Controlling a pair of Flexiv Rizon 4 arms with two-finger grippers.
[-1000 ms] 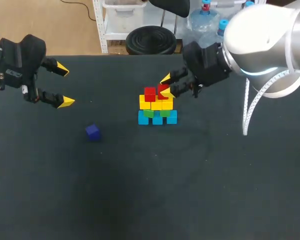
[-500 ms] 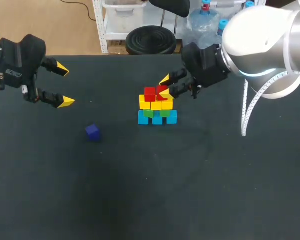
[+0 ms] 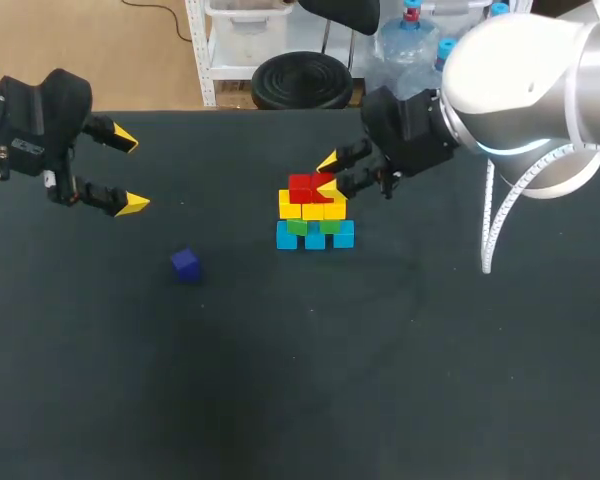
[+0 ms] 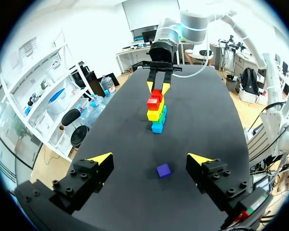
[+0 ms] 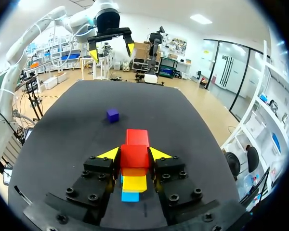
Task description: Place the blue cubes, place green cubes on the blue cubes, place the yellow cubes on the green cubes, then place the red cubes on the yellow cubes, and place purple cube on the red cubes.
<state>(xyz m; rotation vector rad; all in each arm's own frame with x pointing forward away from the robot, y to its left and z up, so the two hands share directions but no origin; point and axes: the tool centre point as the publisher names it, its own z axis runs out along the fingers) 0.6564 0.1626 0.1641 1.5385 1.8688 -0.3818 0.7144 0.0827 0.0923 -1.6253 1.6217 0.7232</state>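
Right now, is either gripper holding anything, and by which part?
The right gripper grips the nearer red cube by its two opposite side faces, on top of the stack. The left gripper is open and holds nothing.

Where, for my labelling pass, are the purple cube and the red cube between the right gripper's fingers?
purple cube (image 3: 185, 260): head view, top face.
held red cube (image 5: 134, 156): right wrist view, face toward the camera.

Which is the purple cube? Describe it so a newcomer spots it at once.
On the dark table, find the coloured cube stack near the middle, where the right gripper holds a red cube. The purple cube lies off toward the left gripper, nearer the head camera. It alone sits apart from the stack, touched by nothing.
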